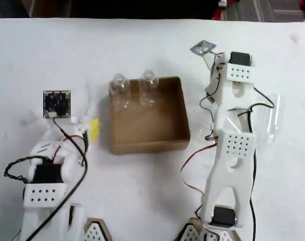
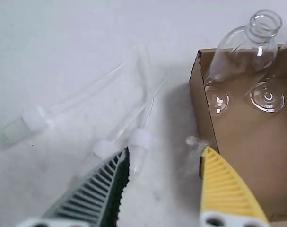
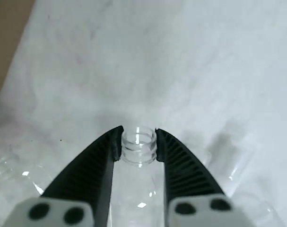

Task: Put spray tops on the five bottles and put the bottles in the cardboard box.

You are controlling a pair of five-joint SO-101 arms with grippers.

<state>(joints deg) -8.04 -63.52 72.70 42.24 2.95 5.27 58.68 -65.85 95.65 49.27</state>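
Right wrist view: right jaws snug on neck of bottle (image 3: 139, 146), body half hidden; left jaws wide beside spray top (image 2: 139, 143).

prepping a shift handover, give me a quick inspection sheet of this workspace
surface: white table
job's things: cardboard box holds two uncapped bottles; spray tops lie beside it; clear bottle lies flat
clutter: nothing seen
grippers: left gripper open over the tops; right gripper shut on a bottle neck
cables: black cable, red wires loose along arms
surroundings: dark area beyond far edge
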